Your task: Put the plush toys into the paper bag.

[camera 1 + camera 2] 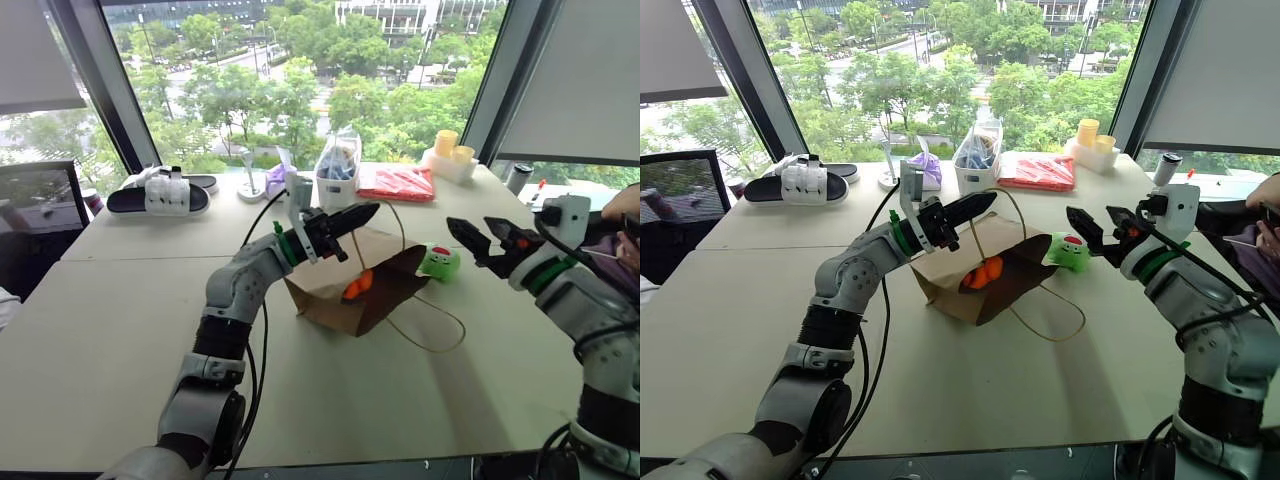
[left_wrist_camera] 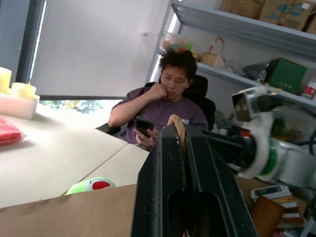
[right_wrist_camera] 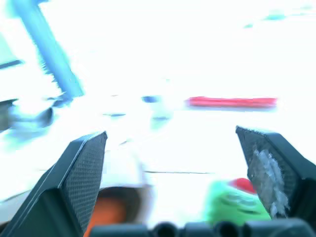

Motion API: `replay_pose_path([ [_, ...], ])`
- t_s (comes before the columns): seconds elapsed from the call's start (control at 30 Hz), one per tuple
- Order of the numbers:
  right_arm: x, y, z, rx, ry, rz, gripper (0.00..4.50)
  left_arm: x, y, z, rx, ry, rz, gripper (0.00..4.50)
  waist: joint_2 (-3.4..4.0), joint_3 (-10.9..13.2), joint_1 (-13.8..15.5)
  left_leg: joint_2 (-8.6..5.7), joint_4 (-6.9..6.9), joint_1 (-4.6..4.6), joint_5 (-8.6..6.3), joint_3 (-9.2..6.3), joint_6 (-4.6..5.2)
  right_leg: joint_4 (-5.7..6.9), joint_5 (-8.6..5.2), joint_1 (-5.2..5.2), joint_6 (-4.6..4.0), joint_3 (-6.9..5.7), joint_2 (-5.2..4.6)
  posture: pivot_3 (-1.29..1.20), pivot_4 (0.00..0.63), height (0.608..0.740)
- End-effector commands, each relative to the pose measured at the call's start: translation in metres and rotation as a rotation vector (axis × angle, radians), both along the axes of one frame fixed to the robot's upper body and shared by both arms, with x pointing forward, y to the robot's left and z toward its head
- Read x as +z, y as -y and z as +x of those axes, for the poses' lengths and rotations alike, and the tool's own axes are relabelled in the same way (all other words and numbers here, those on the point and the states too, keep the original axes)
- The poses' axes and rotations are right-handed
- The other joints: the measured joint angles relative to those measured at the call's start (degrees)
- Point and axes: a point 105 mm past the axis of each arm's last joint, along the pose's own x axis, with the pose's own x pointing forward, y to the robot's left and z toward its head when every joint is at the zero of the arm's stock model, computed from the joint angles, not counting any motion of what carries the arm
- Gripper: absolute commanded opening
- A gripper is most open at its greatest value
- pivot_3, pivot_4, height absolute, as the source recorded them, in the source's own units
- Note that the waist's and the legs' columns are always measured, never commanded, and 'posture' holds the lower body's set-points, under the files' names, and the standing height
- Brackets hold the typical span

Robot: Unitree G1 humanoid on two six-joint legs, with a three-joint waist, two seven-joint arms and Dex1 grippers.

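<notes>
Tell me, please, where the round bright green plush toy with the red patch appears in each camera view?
Left eye view: green plush toy right of centre, beside the brown paper bag.
Right eye view: right of centre, again at the bag's mouth.
Left wrist view: low, peeking above the bag's paper edge.
Right wrist view: blurred, near the lower edge.
Shared landmark: the paper bag.

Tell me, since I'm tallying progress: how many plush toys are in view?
2: the orange toy sits inside the paper bag; the green toy lies on the table beside the bag's mouth.
</notes>
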Motion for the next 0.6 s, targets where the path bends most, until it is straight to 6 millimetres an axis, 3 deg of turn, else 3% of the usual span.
replay_pose_path([
  [0.03, -0.025, 0.01, 0.036, -0.16, -0.092, -0.077, 4.46, 0.017, 0.004, -0.01, -0.025, 0.068, -0.016, 0.0, 0.02, 0.0, -0.34, 0.01, -0.04, -0.03, 0.03, 0.02, -0.06, 0.0, 0.0, -0.05, 0.0, 0.02, 0.0, 0.0, 0.15, 0.74],
  [0.1, -0.037, 0.013, 0.056, -0.22, -0.136, -0.077, 4.46, 0.018, 0.003, -0.011, -0.027, 0.069, -0.017, 0.0, 0.05, 0.0, -0.37, 0.03, -0.07, -0.06, 0.2, 0.12, -0.34, 0.03, 0.01, -0.15, -0.01, 0.07, 0.0, 0.0, 0.15, 0.74],
  [0.23, -0.054, -0.006, 0.094, -0.193, -0.201, -0.086, 4.46, 0.017, 0.001, -0.015, -0.02, 0.068, -0.018, 0.0, 0.07, 0.01, -0.59, 0.03, -0.12, -0.09, 0.23, 0.19, -0.4, 0.02, 0.01, -0.25, -0.02, 0.17, 0.0, 0.0, 0.15, 0.74],
  [0.3, -0.082, -0.017, 0.1, -0.16, -0.294, -0.156, 4.46, 0.018, -0.003, -0.016, 0.01, 0.074, -0.022, 0.0, 0.06, 0.0, -0.6, 0.03, -0.14, -0.08, 0.23, 0.19, -0.4, 0.0, 0.01, -0.24, -0.02, 0.19, 0.0, 0.0, 0.15, 0.74],
  [0.33, -0.093, -0.02, 0.099, -0.137, -0.331, -0.193, 4.23, 0.019, -0.006, -0.015, 0.026, 0.077, -0.025, 0.0, 0.06, 0.0, -0.52, 0.03, -0.16, -0.08, 0.23, 0.16, -0.4, 0.0, 0.01, -0.22, -0.02, 0.18, 0.0, 0.0, 0.15, 0.74],
  [0.43, -0.103, -0.022, 0.099, -0.12, -0.361, -0.215, 3.11, 0.02, -0.012, -0.014, 0.055, 0.075, -0.028, 0.0, 0.05, -0.01, -0.15, -0.01, -0.16, -0.13, 0.23, 0.03, -0.4, -0.01, 0.02, -0.19, -0.02, 0.18, 0.0, 0.0, 0.15, 0.74],
  [0.6, -0.106, -0.019, 0.098, -0.126, -0.376, -0.239, 0.53, 0.017, -0.017, -0.012, 0.076, 0.068, -0.024, 0.0, 0.02, -0.02, -0.38, -0.03, -0.06, -0.07, 0.23, 0.06, -0.4, -0.1, 0.02, -0.06, -0.02, 0.23, 0.0, 0.0, 0.15, 0.74],
])
